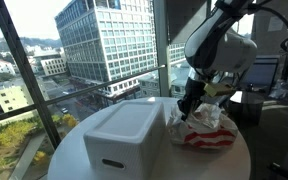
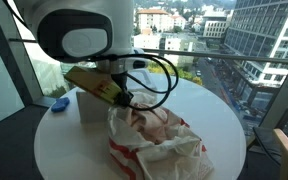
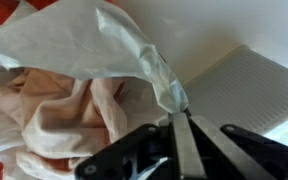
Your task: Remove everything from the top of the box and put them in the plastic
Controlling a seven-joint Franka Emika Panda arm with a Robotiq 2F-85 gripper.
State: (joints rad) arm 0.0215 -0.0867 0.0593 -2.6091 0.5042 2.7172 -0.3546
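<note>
Wrist view: end effector (image 3: pixel 181 120) clenched, pinching twisted rim of plastic bag (image 3: pixel 84 40). Just past it, w/in bag mouth, pinkish cloth (image 3: pixel 54 110) bunched, not touching end effector. In both exterior views, hangs over bag, w/ white box (image 1: pixel 124 135) just beside bag on round surface (image 1: pixel 69 150). Office bldgs (image 1: pixel 104 40) far behind.

Round table (image 1: pixel 74 150): box (image 1: pixel 124 135), bag (image 1: pixel 209 130), perhaps blue scrap (image 2: pixel 56 101).
</note>
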